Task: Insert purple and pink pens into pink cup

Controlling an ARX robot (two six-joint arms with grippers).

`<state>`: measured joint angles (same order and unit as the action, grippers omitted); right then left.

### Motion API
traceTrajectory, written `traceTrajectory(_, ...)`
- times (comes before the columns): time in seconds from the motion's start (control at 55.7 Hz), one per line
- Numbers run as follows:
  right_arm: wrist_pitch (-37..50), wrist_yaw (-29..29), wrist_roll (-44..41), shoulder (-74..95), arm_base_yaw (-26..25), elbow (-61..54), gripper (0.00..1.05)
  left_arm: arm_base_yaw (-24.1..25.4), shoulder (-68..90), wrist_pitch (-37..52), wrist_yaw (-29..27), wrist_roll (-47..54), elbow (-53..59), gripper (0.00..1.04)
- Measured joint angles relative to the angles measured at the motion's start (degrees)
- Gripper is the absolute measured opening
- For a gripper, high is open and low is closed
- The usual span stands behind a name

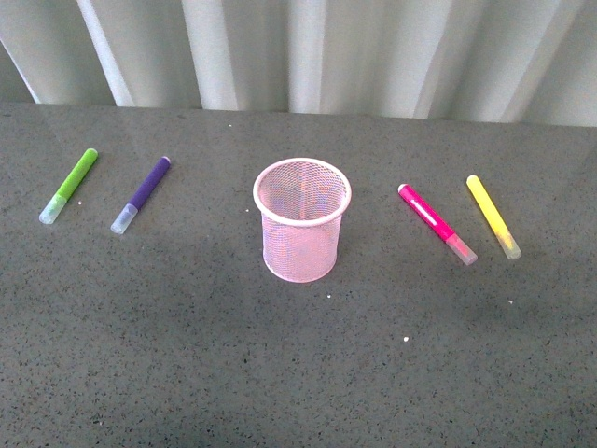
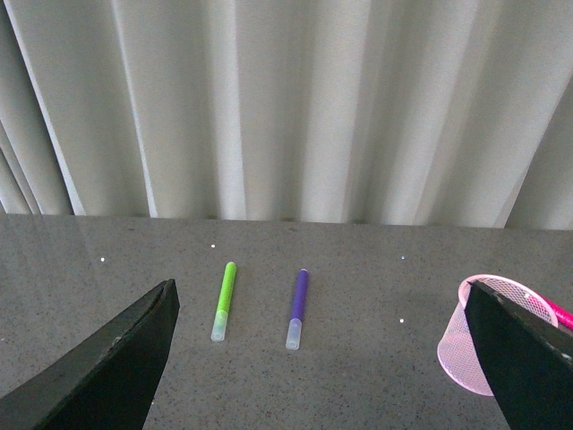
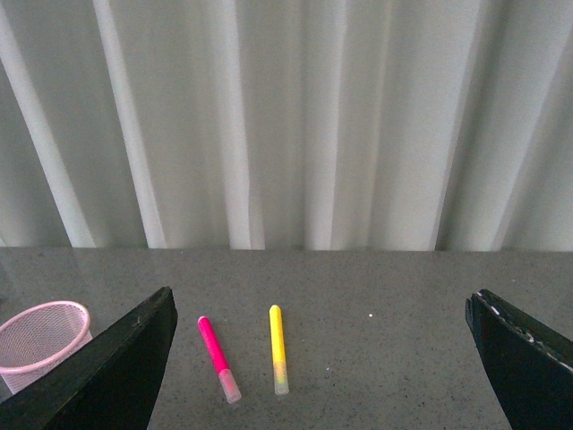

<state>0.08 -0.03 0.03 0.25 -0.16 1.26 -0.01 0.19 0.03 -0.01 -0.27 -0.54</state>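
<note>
Left fingers [image 2: 107, 367], right fingers [image 3: 107, 376]: spread wide, empty. Ahead, respectively: purple pen [image 2: 298, 307] near green marker [image 2: 224, 300]; pink pen [image 3: 217, 356] near yellow marker [image 3: 278, 348]. Risks wrong pick.

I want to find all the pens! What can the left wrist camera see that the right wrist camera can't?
Only the left wrist view shows the lime-green marker and the purple pen. Only the right wrist view shows the yellow marker and the pink pen in full. Both show the pink cup, the grey table and the white curtain.
</note>
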Motion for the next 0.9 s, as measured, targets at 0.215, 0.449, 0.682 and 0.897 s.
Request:
traceTrajectory(0.215,0.00,0.00,0.02,0.00,0.00,0.00,0.98,0.00,0.00,0.00,0.00,0.00,0.00,0.98)
traceTrajectory(0.449,0.00,0.00,0.02,0.00,0.00,0.00,0.98,0.00,0.00,0.00,0.00,0.00,0.00,0.98)
traceTrajectory(0.682,0.00,0.00,0.02,0.00,0.00,0.00,0.98,0.00,0.00,0.00,0.00,0.00,0.00,0.98)
traceTrajectory(0.897,0.00,0.00,0.02,0.00,0.00,0.00,0.98,0.00,0.00,0.00,0.00,0.00,0.00,0.98)
